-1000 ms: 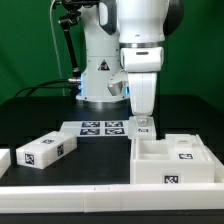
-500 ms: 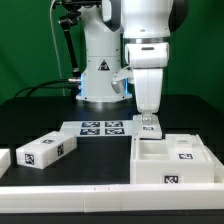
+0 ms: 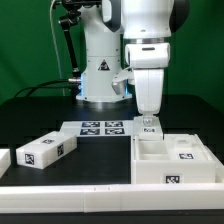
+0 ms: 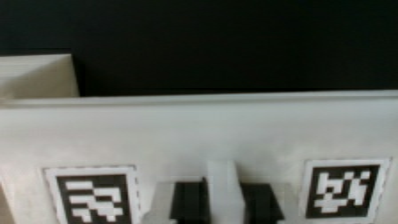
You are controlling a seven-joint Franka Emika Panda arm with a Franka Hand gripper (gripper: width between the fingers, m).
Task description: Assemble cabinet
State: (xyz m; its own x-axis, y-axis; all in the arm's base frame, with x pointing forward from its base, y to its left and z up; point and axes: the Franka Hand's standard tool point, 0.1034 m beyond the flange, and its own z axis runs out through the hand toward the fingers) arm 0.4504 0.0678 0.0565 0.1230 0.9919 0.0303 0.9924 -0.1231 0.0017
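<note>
The cabinet's large white open box (image 3: 175, 160) lies at the exterior view's right, with small tags on its walls. My gripper (image 3: 148, 121) hangs straight down at the box's far edge. In the wrist view my gripper (image 4: 222, 203) has its two dark fingers (image 4: 185, 203) standing close on either side of a thin white upright rib (image 4: 222, 185) of a white cabinet part (image 4: 196, 125). A tag sits on each side of the rib. A separate white cabinet block (image 3: 45, 150) with tags lies at the exterior view's left.
The marker board (image 3: 100, 128) lies flat in the middle behind the parts. The white robot base (image 3: 100, 75) stands behind it. Another white piece (image 3: 4, 158) shows at the far left edge. A white rail (image 3: 90, 190) runs along the front.
The arm and gripper shifted a little toward the exterior view's right between one second ago and half a second ago, then stayed put. The white part between my fingers moved with them; the other parts have not moved.
</note>
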